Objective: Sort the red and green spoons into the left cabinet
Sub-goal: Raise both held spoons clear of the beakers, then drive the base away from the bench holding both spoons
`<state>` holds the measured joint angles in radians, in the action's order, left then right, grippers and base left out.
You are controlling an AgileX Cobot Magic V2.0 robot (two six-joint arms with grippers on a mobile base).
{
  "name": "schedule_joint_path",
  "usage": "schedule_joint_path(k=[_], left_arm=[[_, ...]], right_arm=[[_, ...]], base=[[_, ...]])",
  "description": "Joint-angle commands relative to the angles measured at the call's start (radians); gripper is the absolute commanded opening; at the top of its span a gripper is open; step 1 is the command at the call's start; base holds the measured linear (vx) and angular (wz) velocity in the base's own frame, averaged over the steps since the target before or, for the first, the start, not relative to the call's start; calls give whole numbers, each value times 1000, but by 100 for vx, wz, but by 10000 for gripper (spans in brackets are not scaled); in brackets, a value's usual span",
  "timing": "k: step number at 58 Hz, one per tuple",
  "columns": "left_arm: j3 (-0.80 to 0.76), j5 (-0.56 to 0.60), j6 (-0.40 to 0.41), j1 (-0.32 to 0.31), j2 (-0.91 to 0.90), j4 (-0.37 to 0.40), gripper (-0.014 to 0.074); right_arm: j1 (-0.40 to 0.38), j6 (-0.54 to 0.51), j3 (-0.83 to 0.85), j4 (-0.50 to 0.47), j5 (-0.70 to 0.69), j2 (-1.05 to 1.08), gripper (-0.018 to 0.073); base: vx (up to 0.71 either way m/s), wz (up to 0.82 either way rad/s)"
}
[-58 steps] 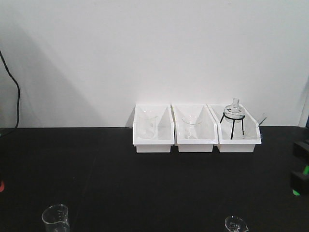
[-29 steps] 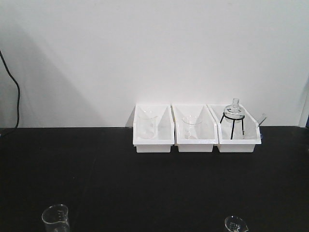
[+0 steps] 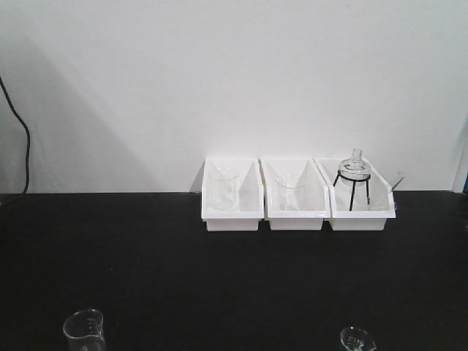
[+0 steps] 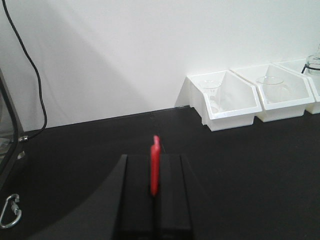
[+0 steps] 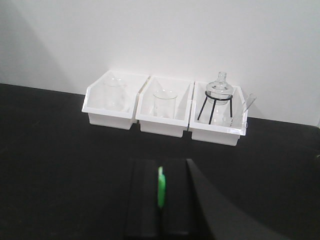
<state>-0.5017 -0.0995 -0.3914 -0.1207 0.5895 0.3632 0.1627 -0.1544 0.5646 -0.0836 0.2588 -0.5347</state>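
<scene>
Withdrawn from front view: left hand [image 4: 154,161], seemingly empty.

Three white bins [image 3: 295,221] of glassware [image 3: 222,189] on black table [image 3: 183,270], two beakers [image 3: 84,330] nearer

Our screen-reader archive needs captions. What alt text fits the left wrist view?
The left gripper shows its own red marker between its black fingers, over a black table. Three white bins holding clear glassware stand against the white wall at right.
</scene>
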Motion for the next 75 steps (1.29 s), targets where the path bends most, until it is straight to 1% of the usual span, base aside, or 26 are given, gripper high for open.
schedule_joint_path(k=[1,48,75], left_arm=[[-24,77,4,-8,-1,7,-3],[-24,78,3,-8,-1,7,-3],[-24,79,3,-8,-1,7,-3]], right_arm=[[-5,-6,26,4,-76,-1,-4],[-5,-6,26,4,-76,-1,-4],[-5,-6,26,3,-64,-1,-4]], base=[[0,0],[-1,-1],[-15,-1]])
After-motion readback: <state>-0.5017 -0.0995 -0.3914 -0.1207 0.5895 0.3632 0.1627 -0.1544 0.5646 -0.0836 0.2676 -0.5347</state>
